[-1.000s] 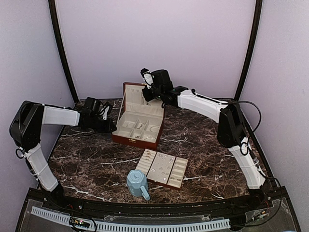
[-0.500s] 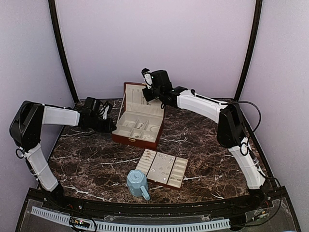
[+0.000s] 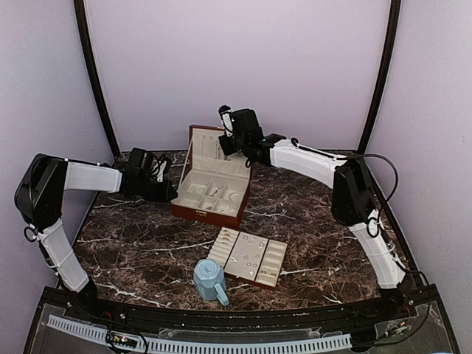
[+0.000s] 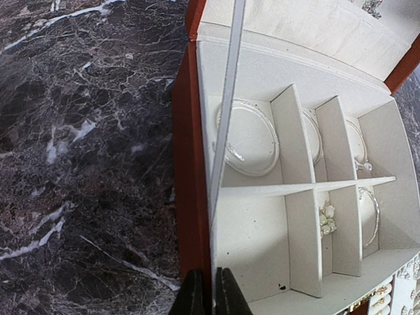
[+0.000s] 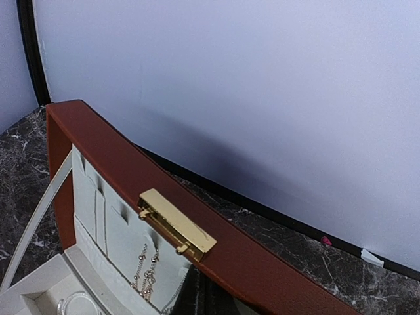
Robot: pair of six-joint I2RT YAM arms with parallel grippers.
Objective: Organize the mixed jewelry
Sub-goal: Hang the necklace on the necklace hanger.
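- While your right tool [image 5: 202, 298] has crept a little sideways along the lid [image 3: 204, 144] during the last second, nothing else on the tabletop [image 3: 317, 214] has moved. This tool is closed, with its tips just under the lid's front rim near the gold clasp [image 5: 176, 224]. I cannot tell whether it grips anything.
- Your left tool [image 4: 209, 296] has tightened slightly and pinches the left wall of the box [image 3: 205, 210], one finger on each side.
- For the task this means, I think, that the box is kept steady and open, but no piece is being carried now.
- The mixed jewelry [image 4: 247, 139] lies partly in the box compartments and partly as small pieces [image 3: 249, 254] on the tray [image 3: 274, 259], which sits beside the mug [image 3: 209, 279].
- The count: two arms, one box, one tray, one mug. In the box you can see four hoops [image 4: 371, 213] and one small cluster [image 4: 326, 220], and more than one chain [image 5: 146, 272] hangs on the lid lining.
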